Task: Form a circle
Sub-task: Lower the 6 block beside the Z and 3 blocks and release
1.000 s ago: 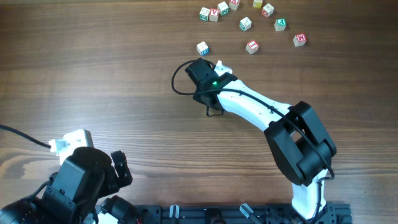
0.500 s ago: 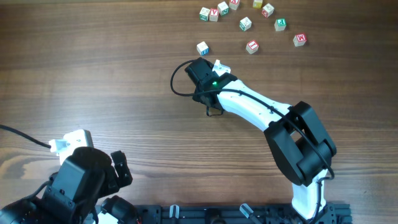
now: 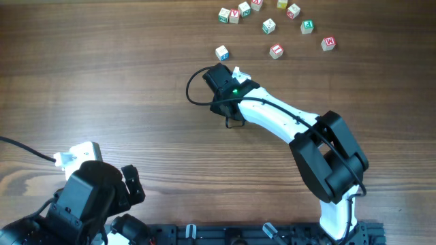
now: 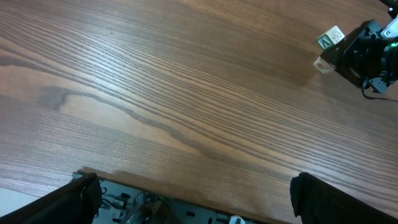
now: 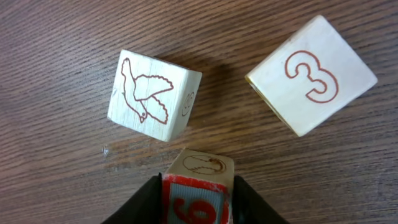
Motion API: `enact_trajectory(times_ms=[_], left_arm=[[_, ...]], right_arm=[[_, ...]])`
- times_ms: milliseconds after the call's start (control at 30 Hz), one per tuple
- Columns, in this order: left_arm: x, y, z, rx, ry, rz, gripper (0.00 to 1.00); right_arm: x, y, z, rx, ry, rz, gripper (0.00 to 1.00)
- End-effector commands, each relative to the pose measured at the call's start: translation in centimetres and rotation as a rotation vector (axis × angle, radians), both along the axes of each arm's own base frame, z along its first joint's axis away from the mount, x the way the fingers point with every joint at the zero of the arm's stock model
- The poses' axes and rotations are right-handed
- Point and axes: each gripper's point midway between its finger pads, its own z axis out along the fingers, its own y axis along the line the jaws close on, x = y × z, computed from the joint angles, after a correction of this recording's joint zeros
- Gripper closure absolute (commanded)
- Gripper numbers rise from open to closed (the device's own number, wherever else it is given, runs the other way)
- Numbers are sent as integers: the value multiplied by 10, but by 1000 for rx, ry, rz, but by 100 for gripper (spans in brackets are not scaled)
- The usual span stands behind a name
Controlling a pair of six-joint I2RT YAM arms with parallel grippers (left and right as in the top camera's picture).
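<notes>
Fingers (image 5: 144, 202) of right gripper (image 5: 196, 182) clenched on small whitish wooden cube with red 6 on blue-grey face (image 5: 198, 202), one black finger on each side. Just beyond it on brown wood-grain bench (image 5: 56, 43): whitish cube with red bird outline (image 5: 153, 93) to left, whitish cube with red 3 (image 5: 311, 74) to right. Both flat on bench, apart from each other, near gripped cube but not touching it. Seen from overhead, right arm stretched toward far side of bench, a little right of centre. Fingers (image 4: 69, 202) of left gripper (image 4: 196, 194) released, spread wide at both lower corners of left wrist view, over near-left edge of bench, well apart from all cubes. Circle not yet formed: tight clump of four small whitish letter cubes with red and green markings (image 3: 234, 13) at far edge, beyond right gripper. More cubes scattered loosely to its right, among them green-marked cube (image 3: 307, 26) and red-marked cube (image 3: 329, 43).
</notes>
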Motion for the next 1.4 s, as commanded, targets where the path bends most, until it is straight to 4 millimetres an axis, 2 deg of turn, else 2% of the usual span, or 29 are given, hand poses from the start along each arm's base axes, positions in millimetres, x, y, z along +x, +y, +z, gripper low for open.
enact_trajectory(times_ms=[0,433,1167,1367], left_arm=[[0,1,0,-8,0,15,0],[0,1,0,-8,0,15,0],[0,1,0,-8,0,15,0],[0,1,0,-8,0,15,0]], right_arm=[[-7,-4,-13,-16,34,7,66],[-1,-5,-12,-5,11,-58,68],[-3,-12,-13,-19,22,-135,71],[-2,-15,-12,-30,11,-139,65]])
